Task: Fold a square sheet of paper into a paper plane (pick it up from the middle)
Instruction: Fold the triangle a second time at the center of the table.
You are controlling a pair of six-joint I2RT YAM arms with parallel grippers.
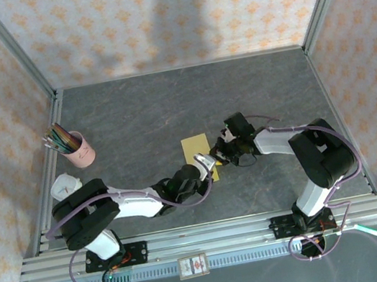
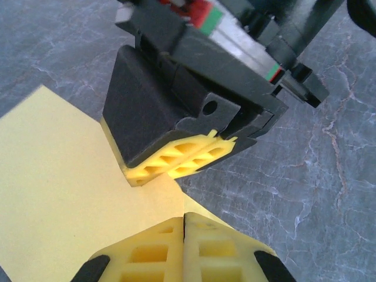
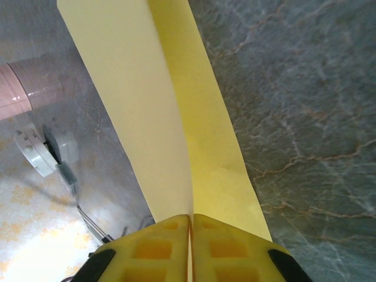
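The square sheet of paper [image 1: 195, 147] is plain yellow and lies mid-table between both arms. In the right wrist view the paper [image 3: 147, 88] runs away from the fingers as two long flaps meeting at a centre crease. My right gripper [image 3: 191, 218] is shut on the near end of that crease. In the left wrist view my left gripper [image 2: 185, 218] is shut on an edge of the paper [image 2: 59, 176], and the right gripper [image 2: 179, 158] pinches it just beyond. From above, the left gripper [image 1: 209, 169] and right gripper [image 1: 219, 155] almost touch at the sheet's near right corner.
A pink cup [image 1: 79, 151] holding coloured pens stands at the table's left side, and the pink cup [image 3: 14, 88] shows at the left of the right wrist view. The grey stone-look table [image 1: 168, 108] stretches behind the paper. Patterned walls enclose three sides. An aluminium rail [image 1: 206, 239] runs along the near edge.
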